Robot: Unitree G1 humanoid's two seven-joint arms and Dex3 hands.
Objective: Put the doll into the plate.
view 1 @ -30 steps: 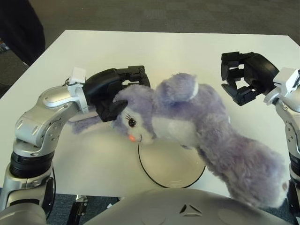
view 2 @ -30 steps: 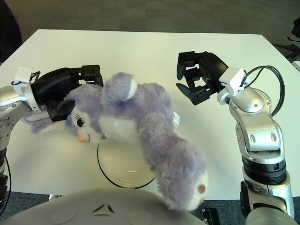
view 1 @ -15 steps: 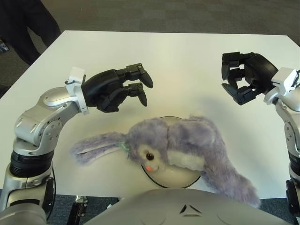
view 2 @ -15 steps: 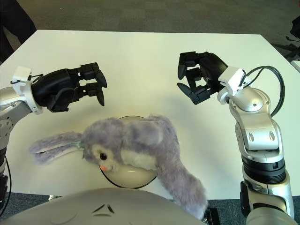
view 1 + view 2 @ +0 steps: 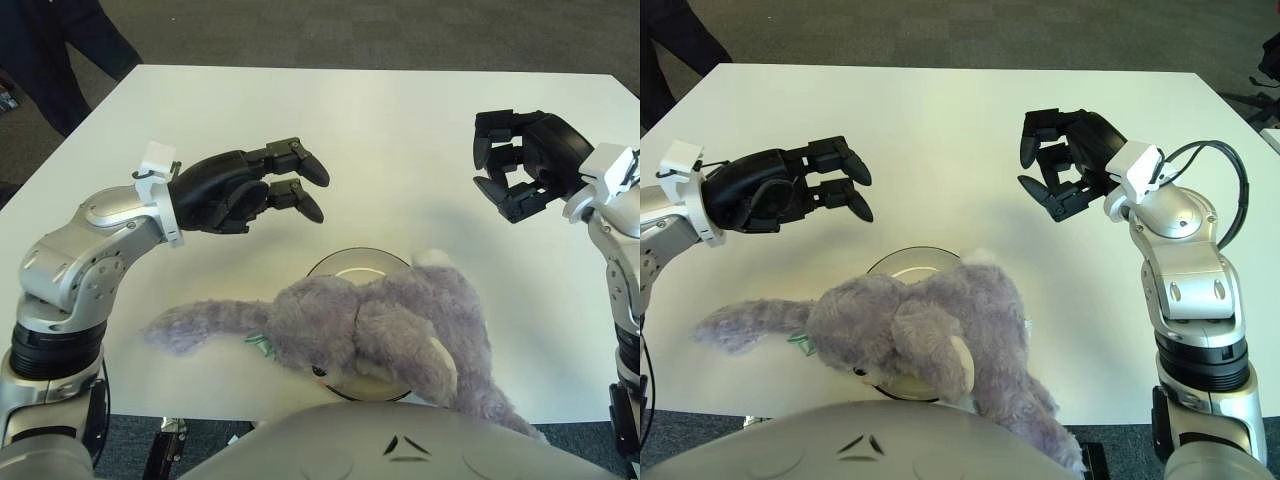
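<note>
Left eye view: white table [image 5: 380,130], spanning nearly the whole scene, widest thing here. Next in size, purple plush doll [image 5: 370,335], sprawled across the near edge, head and body draped over the plate, long ear trailing left onto bare tabletop, tail end hanging off toward the robot's body. Plate [image 5: 350,265] mostly hidden beneath, only its far rim and dark outline showing; nothing else in it.

Left hand [image 5: 262,187] above and left of the plate, fingers spread and relaxed, gripping nothing, apart from the doll. Right hand [image 5: 520,165] far right, well apart from the doll, fingers loosely curled around empty air, idle.

Step in hand, as a judgement: release done, doll lying on the plate but spilling over it. Task close to finished, arguably complete. Next move, if any: nudge the overhanging ear and tail inward, or simply draw the left hand away clear of the fur. Risk: soft, floppy body sliding off the near edge.
</note>
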